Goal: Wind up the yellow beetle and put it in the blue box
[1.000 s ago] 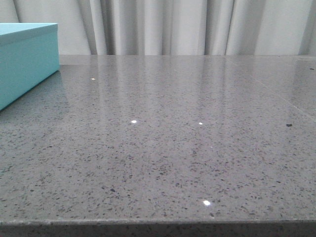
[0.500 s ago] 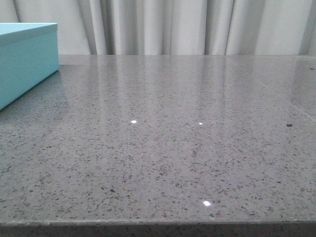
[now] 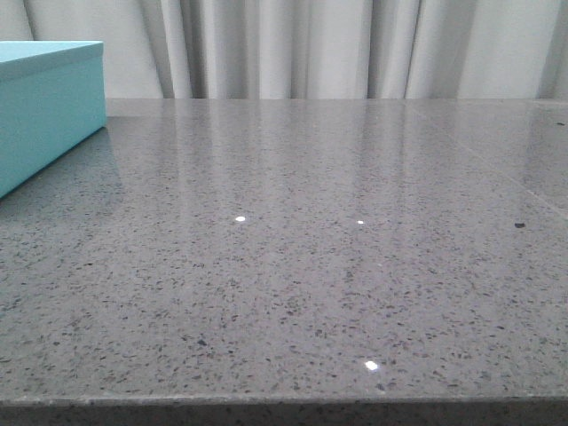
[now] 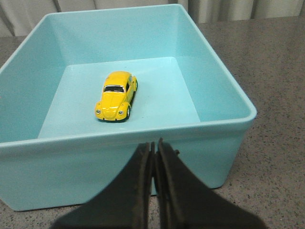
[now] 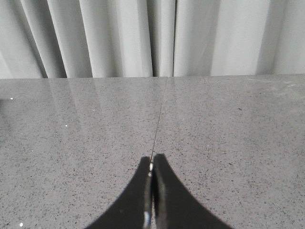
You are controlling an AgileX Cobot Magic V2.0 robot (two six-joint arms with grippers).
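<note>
The left hand (image 4: pixel 153 157) is showing in its wrist view with its two dark fingers (image 4: pixel 141 191) pressed together and gripping nothing. It is hanging just outside the near wall of the blue box (image 4: pixel 224 114), with the fingertips reaching about as high as that wall's rim. The box is standing open, its floor partly in sight. The yellow beetle (image 4: pixel 116 96) is sitting upright on its wheels on that floor, left of the middle, its nose pointing toward the wall beside the hand. The toy is touching none of the walls.

The right hand (image 5: pixel 152 167) is likewise closed, its fingers meeting along a thin line with nothing between them. It is hovering over bare speckled grey desk (image 5: pixel 228 143), above a fine seam that is running away toward the far edge. Pale pleated curtains (image 5: pixel 143 38) are hanging behind the desk.

In the front view neither hand is showing. There the blue box (image 3: pixel 44 106) is standing at the far left of the desk (image 3: pixel 311 266), cut off by the edge of the picture, and the curtains (image 3: pixel 311 44) are closing the background. The car is hidden inside the box from this angle.
</note>
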